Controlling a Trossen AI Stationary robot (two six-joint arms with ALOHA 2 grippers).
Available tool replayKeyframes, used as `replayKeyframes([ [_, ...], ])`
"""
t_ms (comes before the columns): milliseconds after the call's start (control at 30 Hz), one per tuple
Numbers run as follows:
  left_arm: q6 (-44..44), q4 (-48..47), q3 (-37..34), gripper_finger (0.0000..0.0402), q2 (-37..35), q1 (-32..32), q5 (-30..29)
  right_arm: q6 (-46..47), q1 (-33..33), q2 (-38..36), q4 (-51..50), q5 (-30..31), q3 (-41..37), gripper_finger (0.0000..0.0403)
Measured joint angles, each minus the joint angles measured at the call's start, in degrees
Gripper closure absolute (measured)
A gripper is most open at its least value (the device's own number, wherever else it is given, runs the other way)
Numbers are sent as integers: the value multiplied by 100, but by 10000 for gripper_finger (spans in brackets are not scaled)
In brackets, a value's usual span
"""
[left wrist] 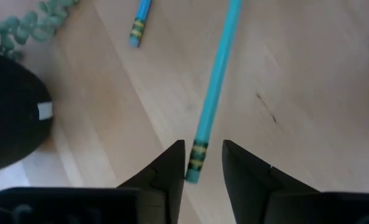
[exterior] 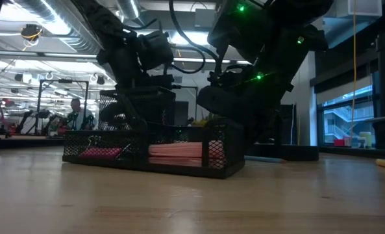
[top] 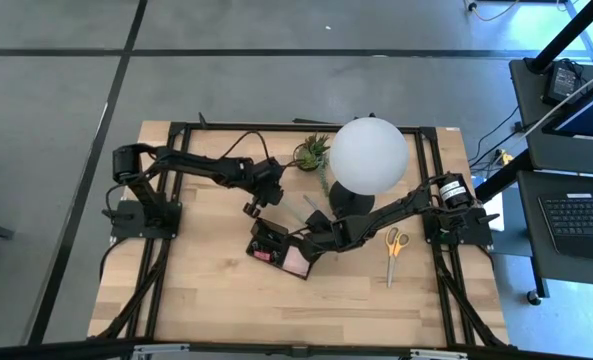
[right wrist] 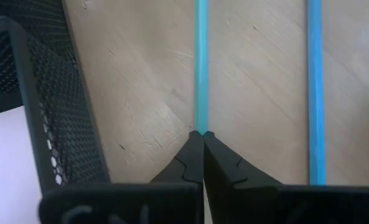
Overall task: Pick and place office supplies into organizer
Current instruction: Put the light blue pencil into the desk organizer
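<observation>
The left gripper (top: 248, 208) hangs just left of and behind the organizer (top: 264, 240), over bare tabletop. In its wrist view its two fingers (left wrist: 165, 171) stand spread, with the banded end of a blue pencil (left wrist: 212, 102) lying on the wood in the gap between them — not pinched. A second blue pencil (left wrist: 139, 23) lies farther off, near the trailing green leaves of the small potted plant (left wrist: 22, 28).

The organizer, a low black mesh tray, sits near the middle of the wooden table (top: 206, 300). In the low view a pink sticky-note pad (exterior: 174, 152) fills its right-hand compartment, and something reddish-pink (exterior: 101, 153) lies in the compartment to its left; what it is cannot be told.

The right gripper (top: 311, 232) is just right of the organizer, low at the table. Its fingertips are pressed together, at the end of a blue pencil (right wrist: 201, 68) that runs straight away from them; another pencil (right wrist: 315, 93) lies alongside it, apart. The organizer's mesh wall (right wrist: 53, 118) stands just beside the gripper.

Behind the organizer and to its right stands the white globe lamp (top: 369, 153) on its black base. Farther right of the organizer — well apart from it — the yellow-handled scissors (top: 394, 245) lie flat on the wood.
</observation>
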Motion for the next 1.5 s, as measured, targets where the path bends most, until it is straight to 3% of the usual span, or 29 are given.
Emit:
replayKeyframes([
  [433, 434, 56, 0, 381, -1, -58, -52, 0, 0, 2, 2, 17, 0, 398],
  [967, 577, 71, 0, 383, -1, -84, -332, -233, 22, 9, 224, 217, -4, 395],
  [1200, 476, 58, -2, 383, -3, -139, -510, -430, 22, 17, 301, 208, 16, 321],
  [1367, 381, 65, -2, 383, -6, -137, -596, -572, 20, 4, -123, 224, 261, 255],
  [1500, 361, 5, -2, 384, -70, -137, -662, -553, 88, -176, -591, 217, 453, 227],
])
